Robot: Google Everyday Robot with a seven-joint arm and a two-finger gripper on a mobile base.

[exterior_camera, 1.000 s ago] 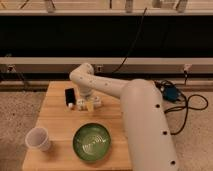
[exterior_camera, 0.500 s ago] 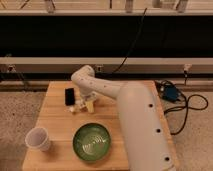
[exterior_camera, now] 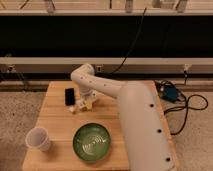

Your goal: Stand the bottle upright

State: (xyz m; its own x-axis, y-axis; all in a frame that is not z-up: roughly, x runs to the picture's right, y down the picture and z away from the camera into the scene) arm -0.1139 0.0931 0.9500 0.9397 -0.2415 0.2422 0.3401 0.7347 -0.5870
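Observation:
The bottle (exterior_camera: 81, 105) is small and whitish with a yellowish part. It lies on the wooden table (exterior_camera: 55, 122) just behind the green bowl (exterior_camera: 92, 142), and its white cap end points left. My gripper (exterior_camera: 85, 100) reaches down from the white arm (exterior_camera: 100, 86) right at the bottle and hides part of it. I cannot make out whether the gripper has hold of it.
A small black object (exterior_camera: 70, 96) stands just left of the bottle. A white cup (exterior_camera: 38, 138) stands at the table's front left. The arm's large white body (exterior_camera: 142, 130) covers the table's right side. Cables and a blue box (exterior_camera: 170, 94) lie on the floor at right.
The wrist has sunk slightly toward the table and the arm has shifted a little. The bottle has shifted slightly toward the front; the black object, cup and bowl stay where they were.

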